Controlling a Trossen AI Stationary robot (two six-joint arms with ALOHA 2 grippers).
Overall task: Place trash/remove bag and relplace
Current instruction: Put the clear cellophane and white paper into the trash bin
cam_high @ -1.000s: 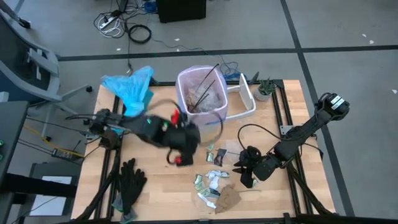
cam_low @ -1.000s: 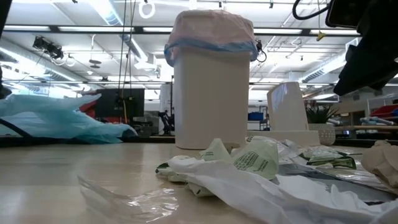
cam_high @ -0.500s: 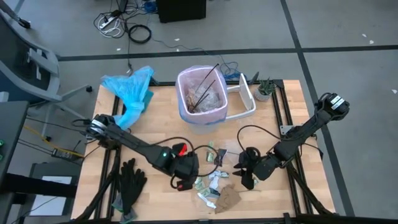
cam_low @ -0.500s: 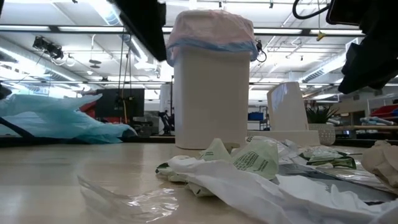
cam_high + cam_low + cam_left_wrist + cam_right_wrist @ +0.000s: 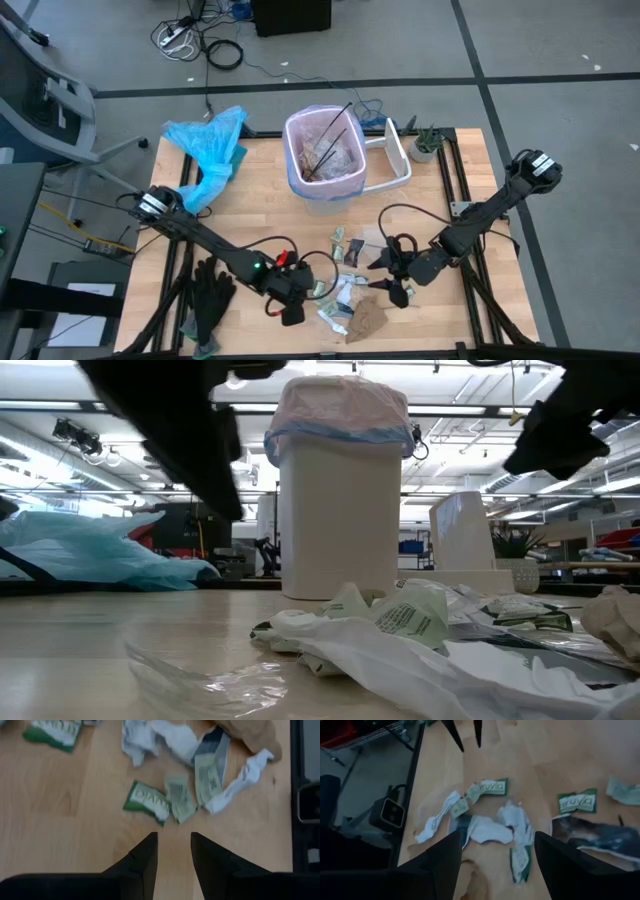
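the left gripper [image 5: 296, 303] is low over the table [image 5: 250, 190] near its front edge, just beside the scattered trash [image 5: 345, 290]. its two fingers [image 5: 145, 860] stand a little apart, a narrow gap, and they hold nothing; in the left wrist view they point at a green printed wrapper [image 5: 146, 803] that lies on the wood just before them, with white crumpled paper [image 5: 235, 777] and a brown paper piece [image 5: 247, 732] further on.

the right gripper [image 5: 395, 285] hovers over the other side of the same pile, toward the front right part of the table. its fingers [image 5: 445, 857] are spread wide and empty, and between them the right wrist view shows white paper [image 5: 487, 830] and green wrappers [image 5: 577, 801].

the bag [image 5: 322, 150] lines the white bin [image 5: 340, 525] that stands near the back edge of the table, in the middle; its pink rim with the blue tie is folded over the top of the bin. inside the bag lie thin black utensils [image 5: 330, 140] and clear film.

a light-blue bag [image 5: 210, 145] lies at the back left corner, and black gloves [image 5: 210, 290] lie near the front left corner.
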